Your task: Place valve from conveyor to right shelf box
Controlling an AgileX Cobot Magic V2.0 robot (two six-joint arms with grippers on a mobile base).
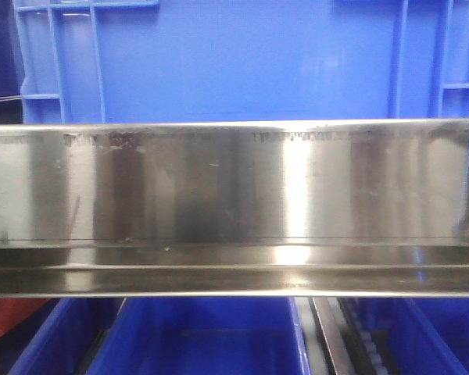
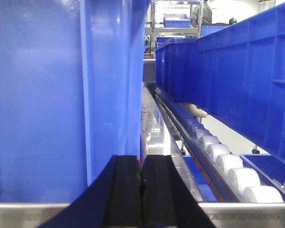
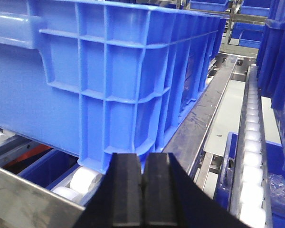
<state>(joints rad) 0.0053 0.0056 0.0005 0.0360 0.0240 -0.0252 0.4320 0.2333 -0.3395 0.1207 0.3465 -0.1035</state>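
Blue plastic shelf crates (image 3: 109, 71) stood ahead of both empty pressed-together claws, left black gripper (image 2: 142, 190) and right black gripper (image 3: 142, 190); no valve showed, but a roller conveyor did, though its direction was unknowable.

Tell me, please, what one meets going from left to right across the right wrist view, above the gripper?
Large blue crate → steel rail → row of white rollers → more blue crates at the right edge. The right gripper sits shut at the bottom.
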